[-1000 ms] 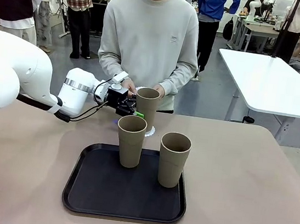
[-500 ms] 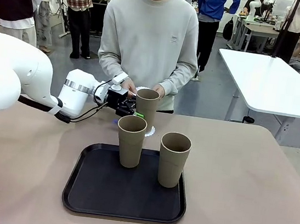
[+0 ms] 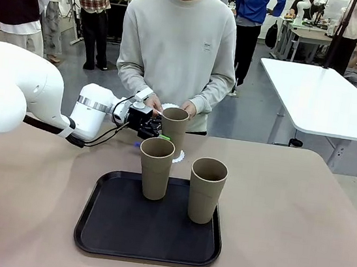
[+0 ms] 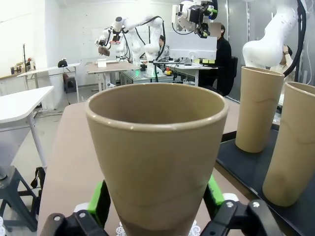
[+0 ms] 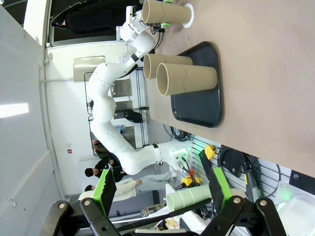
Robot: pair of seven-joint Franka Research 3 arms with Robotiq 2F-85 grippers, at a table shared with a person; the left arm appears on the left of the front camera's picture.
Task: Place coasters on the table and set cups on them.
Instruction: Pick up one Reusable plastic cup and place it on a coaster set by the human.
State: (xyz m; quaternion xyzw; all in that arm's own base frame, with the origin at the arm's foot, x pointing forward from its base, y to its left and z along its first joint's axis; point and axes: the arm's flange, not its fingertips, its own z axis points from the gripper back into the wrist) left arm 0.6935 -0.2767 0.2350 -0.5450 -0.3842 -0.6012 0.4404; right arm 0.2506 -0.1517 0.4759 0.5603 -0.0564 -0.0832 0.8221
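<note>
The right gripper (image 5: 162,189) is nearest, on the robot's side and away from the table (image 3: 300,209). Its jaws are wide apart and nothing is between them. I judge that it only waits, because the work now is on the left side.

On the table, the tray (image 3: 100,228) carries 2 cups, the left cup (image 3: 155,168) and the right cup (image 3: 206,190), both upright and a little apart. I think they stand there as stock, each one waiting for its own coaster.

Behind the tray, the far cup (image 3: 174,126) is upright over a coaster (image 3: 177,155), whose lacy edge shows beside the base. The left gripper (image 3: 156,130) comes from the side and has opened around the lower part of this cup, with 1 green pad (image 4: 100,199) on each side of the wall. Such a low grip probably kept the tall cup steady for setting it down. Whether the base already rests on the coaster, I cannot tell.

Farther, the person's hands (image 3: 152,105) are just behind this cup, perhaps ready to help.
</note>
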